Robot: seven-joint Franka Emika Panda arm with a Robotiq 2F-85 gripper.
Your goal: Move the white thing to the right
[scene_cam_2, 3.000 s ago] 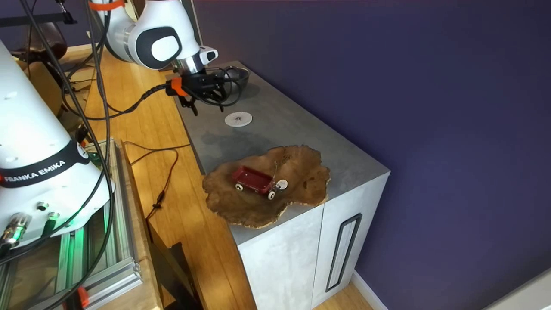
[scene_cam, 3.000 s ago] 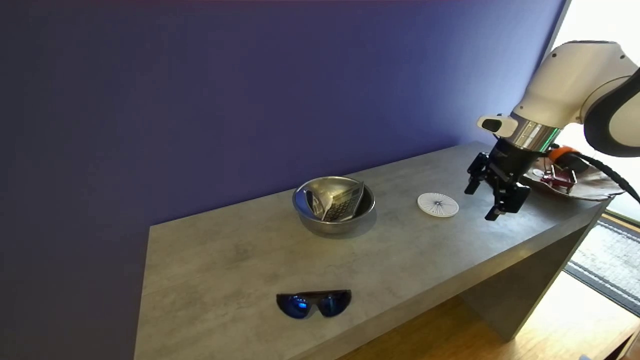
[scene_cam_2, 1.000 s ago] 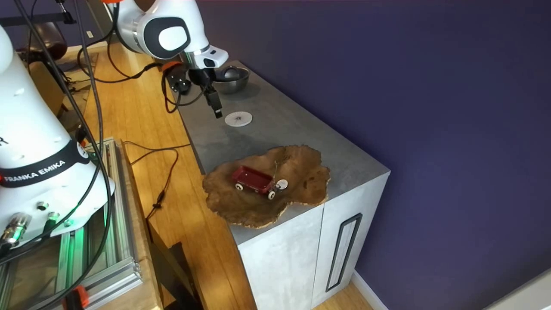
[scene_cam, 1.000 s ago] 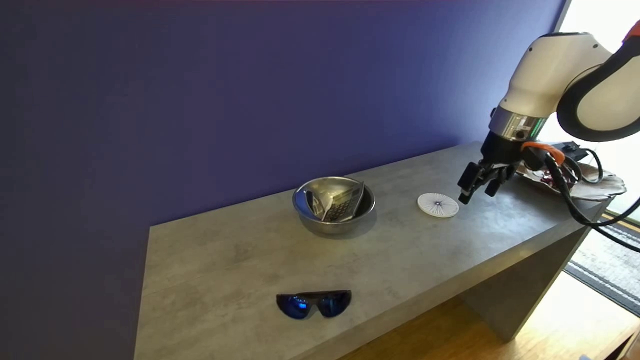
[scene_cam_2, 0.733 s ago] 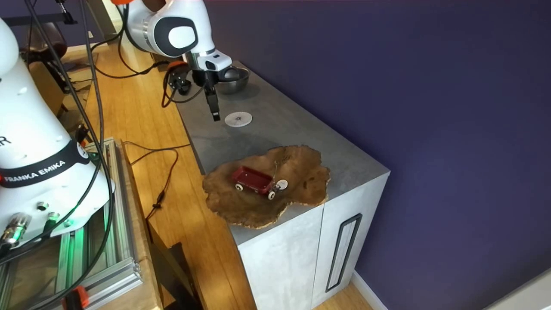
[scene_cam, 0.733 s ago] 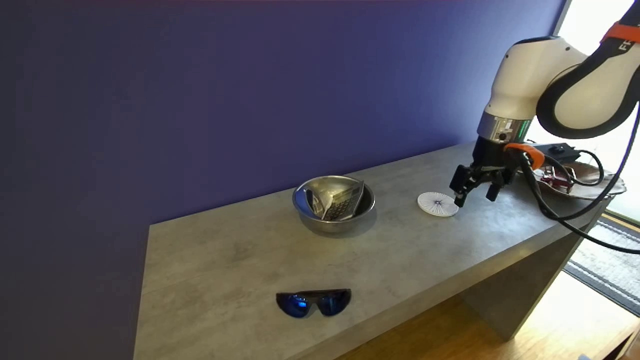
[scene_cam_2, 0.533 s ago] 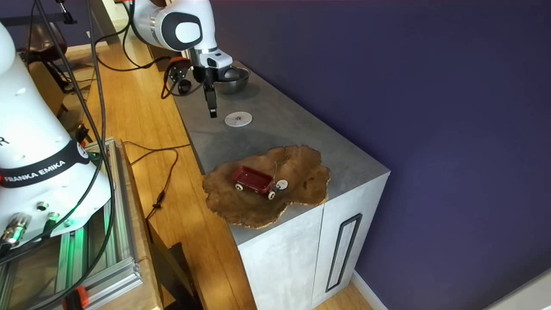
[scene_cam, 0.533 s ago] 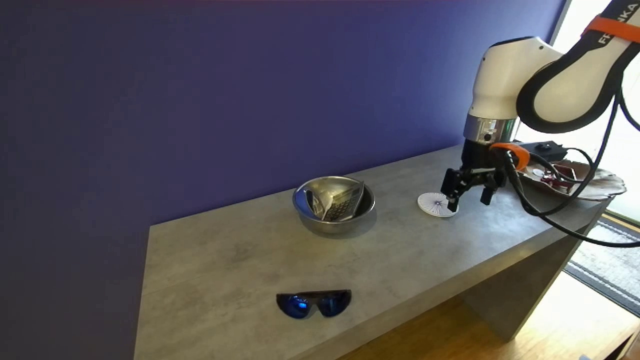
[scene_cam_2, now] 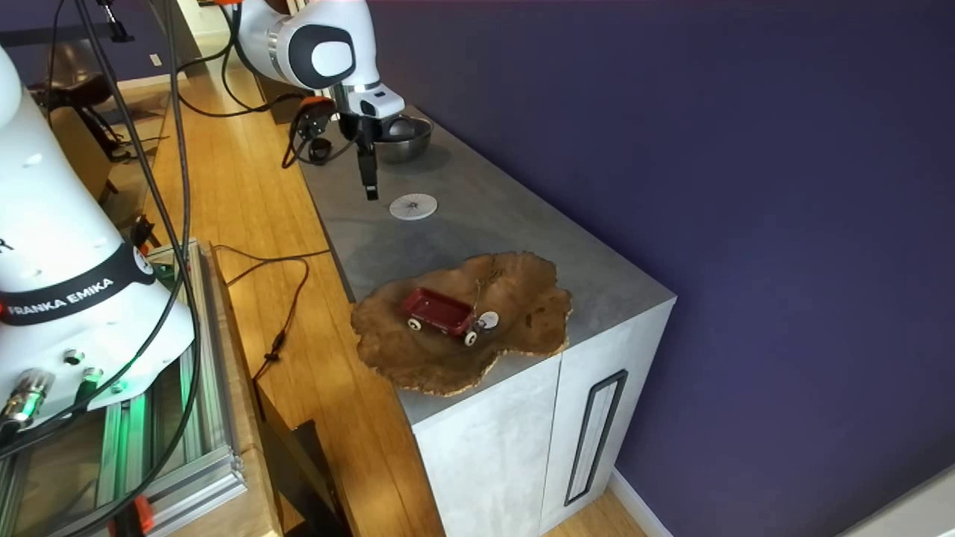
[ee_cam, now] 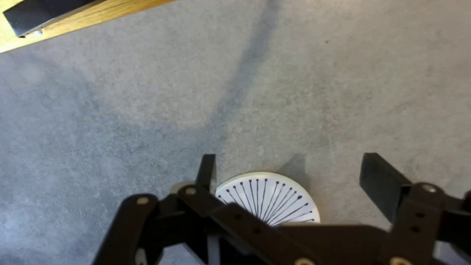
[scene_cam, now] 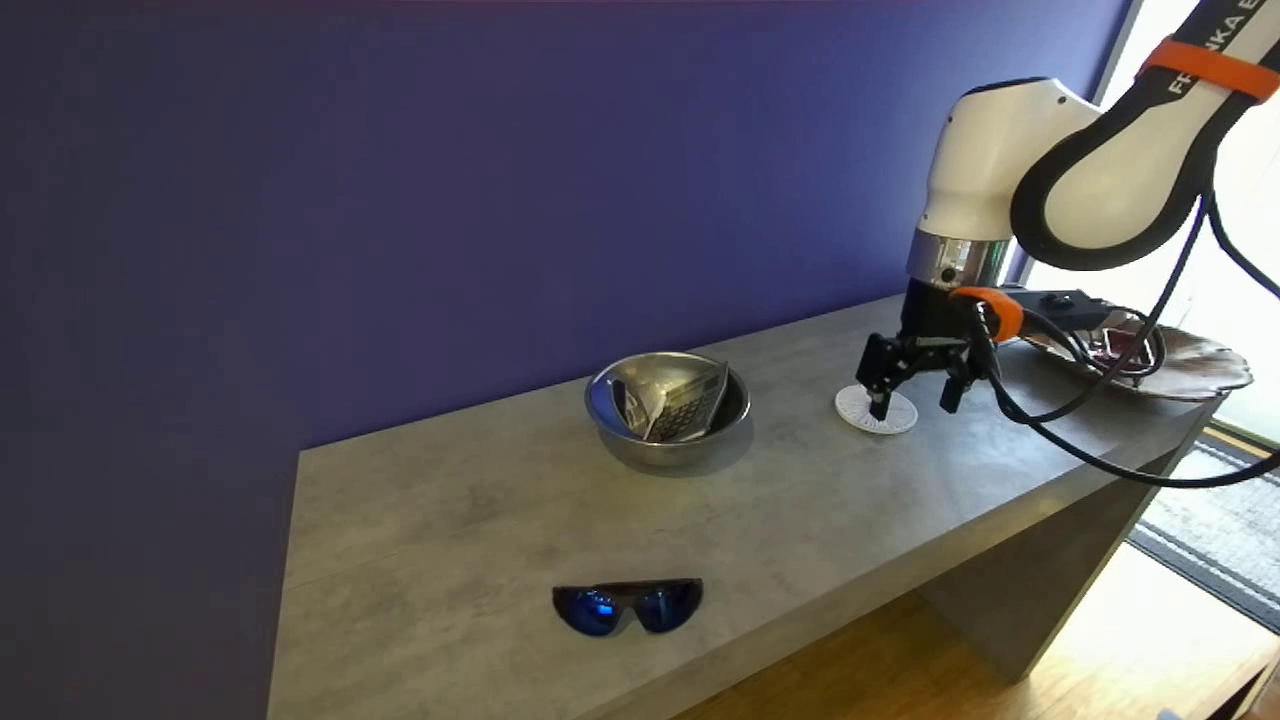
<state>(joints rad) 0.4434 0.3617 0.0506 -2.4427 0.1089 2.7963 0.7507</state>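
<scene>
The white thing is a flat round white disc with dark lines fanning from its centre. It lies on the grey table in both exterior views (scene_cam: pixel 903 413) (scene_cam_2: pixel 413 206). In the wrist view the disc (ee_cam: pixel 272 195) shows at the bottom middle, its lower part hidden by the gripper. My gripper (scene_cam: pixel 915 409) is open and empty, pointing down above the table close to the disc. One finger overlaps the disc in that view. In an exterior view the gripper (scene_cam_2: pixel 371 195) is just left of the disc. In the wrist view the disc lies between the open fingers (ee_cam: pixel 290 165), nearer the left one.
A steel bowl (scene_cam: pixel 668 452) holding a grater stands by the wall. Dark sunglasses (scene_cam: pixel 628 608) lie at the table's front. A brown wooden plate (scene_cam_2: pixel 522 283) carries a red toy wagon (scene_cam_2: pixel 439 311). A cable loop (scene_cam: pixel 1100 465) hangs from the arm.
The gripper has turned and now points straighter down. It has moved toward the bowl side, so one finger overlaps the disc in an exterior view. The disc has not moved.
</scene>
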